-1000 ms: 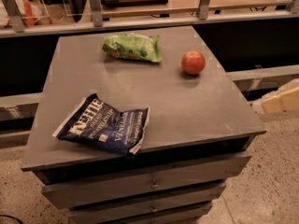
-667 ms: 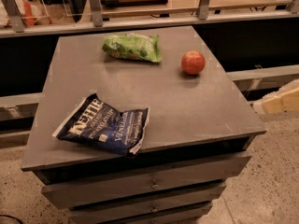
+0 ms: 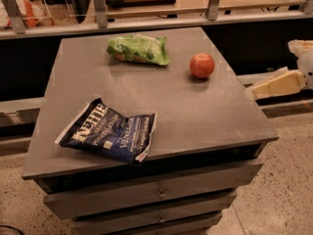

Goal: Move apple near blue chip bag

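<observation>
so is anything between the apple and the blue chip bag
Nothing visible: only bare tabletop between the apple and the blue chip bag. The green bag sits at the far edge, off that line. The gripper is beyond the tabletop's right side, nothing between it and the apple.

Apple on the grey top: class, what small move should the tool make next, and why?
Probably reach the tool in toward the apple: the tool hangs beside the table, and the apple lies untouched, far from the blue chip bag.
</observation>
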Available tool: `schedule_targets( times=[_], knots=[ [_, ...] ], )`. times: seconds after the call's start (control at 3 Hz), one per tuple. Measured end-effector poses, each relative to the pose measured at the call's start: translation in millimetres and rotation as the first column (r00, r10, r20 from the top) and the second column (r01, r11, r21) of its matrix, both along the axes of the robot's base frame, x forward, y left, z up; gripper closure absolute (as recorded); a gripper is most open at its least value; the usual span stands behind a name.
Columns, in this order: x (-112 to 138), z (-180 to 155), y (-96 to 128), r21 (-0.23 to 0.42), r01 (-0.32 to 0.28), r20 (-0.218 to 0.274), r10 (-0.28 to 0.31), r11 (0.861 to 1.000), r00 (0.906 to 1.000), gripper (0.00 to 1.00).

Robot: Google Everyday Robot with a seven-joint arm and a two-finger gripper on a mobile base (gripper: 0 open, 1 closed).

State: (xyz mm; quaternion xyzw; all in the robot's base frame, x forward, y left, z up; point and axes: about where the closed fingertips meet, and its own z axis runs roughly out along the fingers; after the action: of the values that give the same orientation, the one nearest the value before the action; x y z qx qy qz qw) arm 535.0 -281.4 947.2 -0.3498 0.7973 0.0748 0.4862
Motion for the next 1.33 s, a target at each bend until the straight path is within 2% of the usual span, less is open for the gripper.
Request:
schedule_targets(
  times=[0.67,1.33],
  knots=[
    [52.0,-25.5,0.7,0.025,-0.072,-0.045,0.074,0.997,0.9963,0.00],
    [100.4,-61.9,14.9,0.015,-0.165,-0.075,0.165,0.986,0.9834,0.00]
  ],
)
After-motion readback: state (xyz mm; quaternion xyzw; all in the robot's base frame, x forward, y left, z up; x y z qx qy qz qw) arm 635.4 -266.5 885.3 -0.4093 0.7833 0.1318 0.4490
